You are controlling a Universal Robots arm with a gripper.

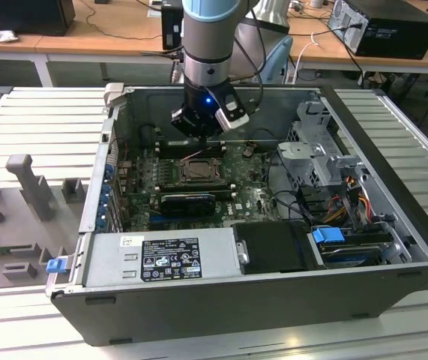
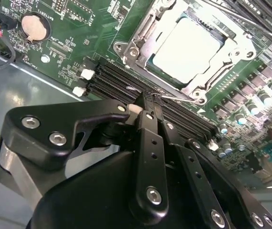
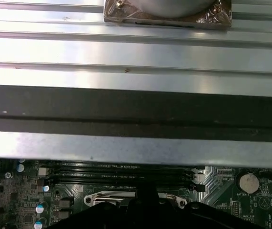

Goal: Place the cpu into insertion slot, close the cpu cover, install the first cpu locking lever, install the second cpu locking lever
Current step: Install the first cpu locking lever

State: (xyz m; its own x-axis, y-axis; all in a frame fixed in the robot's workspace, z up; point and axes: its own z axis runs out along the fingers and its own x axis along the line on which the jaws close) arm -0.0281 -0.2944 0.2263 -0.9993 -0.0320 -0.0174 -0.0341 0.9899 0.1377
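The cpu (image 2: 186, 47) lies flat in the insertion slot (image 1: 199, 169), its pale metal top showing through the window of the cpu cover (image 2: 220, 67), which lies down over it. A thin wire locking lever (image 2: 176, 98) slants up from the socket's corner, out over the memory slots. My gripper (image 2: 150, 101) hangs over the back of the motherboard, fingers shut together, their tip at this lever wire. In the exterior view the gripper (image 1: 201, 133) is just behind the socket. The first wrist view shows the socket's edge (image 3: 102, 198) past the dark gripper (image 3: 145, 195).
The open computer case (image 1: 94, 187) lies on a slatted metal table. Black memory slots (image 2: 112, 78) and a coin battery (image 2: 33, 26) sit beside the socket. A long black card (image 1: 187, 202), a power supply (image 1: 161, 259), cables and a drive cage (image 1: 318, 161) crowd the rest.
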